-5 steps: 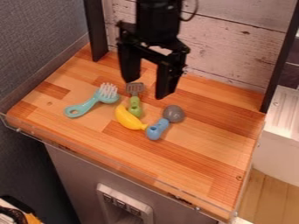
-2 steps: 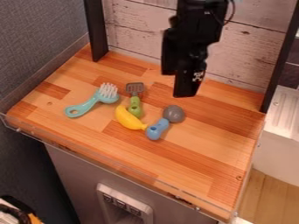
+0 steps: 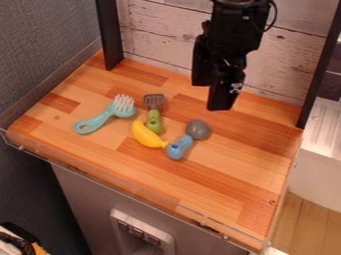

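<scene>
Black two-finger gripper point(image 3: 213, 96), spread impossible to tell, hangs near blue-handled, grey round-headed plastic toy utensil point(image 3: 180, 148): probably light, stiff, slightly slick; best gripped across mid-handle.

Bright, even light; slight blur.

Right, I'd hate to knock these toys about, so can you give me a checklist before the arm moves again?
1. Pincer clear of the toys: ok, it hangs above and away from them.
2. Teal brush apart from the green-handled spatula: ok.
3. Free space around the yellow banana: not ok, the spatula and blue-handled tool crowd it.
4. All four toys on the wooden counter: ok.
5. Exact pincer height: cannot tell.
</scene>
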Robot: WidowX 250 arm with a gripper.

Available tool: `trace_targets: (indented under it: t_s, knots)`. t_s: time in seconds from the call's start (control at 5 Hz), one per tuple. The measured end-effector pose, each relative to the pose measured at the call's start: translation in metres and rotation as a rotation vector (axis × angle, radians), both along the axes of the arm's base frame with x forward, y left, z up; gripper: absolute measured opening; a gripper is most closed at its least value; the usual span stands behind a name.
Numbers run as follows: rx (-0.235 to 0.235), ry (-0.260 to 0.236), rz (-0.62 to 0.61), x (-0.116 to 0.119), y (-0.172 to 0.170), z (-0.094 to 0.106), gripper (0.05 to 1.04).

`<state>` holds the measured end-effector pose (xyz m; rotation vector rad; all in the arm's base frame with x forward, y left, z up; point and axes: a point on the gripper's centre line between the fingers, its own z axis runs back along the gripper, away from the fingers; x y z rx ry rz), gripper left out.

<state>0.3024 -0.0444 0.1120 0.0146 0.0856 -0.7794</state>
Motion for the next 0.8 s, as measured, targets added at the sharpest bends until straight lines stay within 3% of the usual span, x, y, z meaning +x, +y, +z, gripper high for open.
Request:
trace_targets:
  t_s: [0.4,0.6,0.8]
  knots:
    - [0.016,0.005,0.300,0.001,0.019,-0.003,0.998]
    - [0.022,0.020,0.338,-0.009,0.025,-0.022,0.999]
    - [0.013,-0.009,0.276,-0.009,0.028,-0.035,0.999]
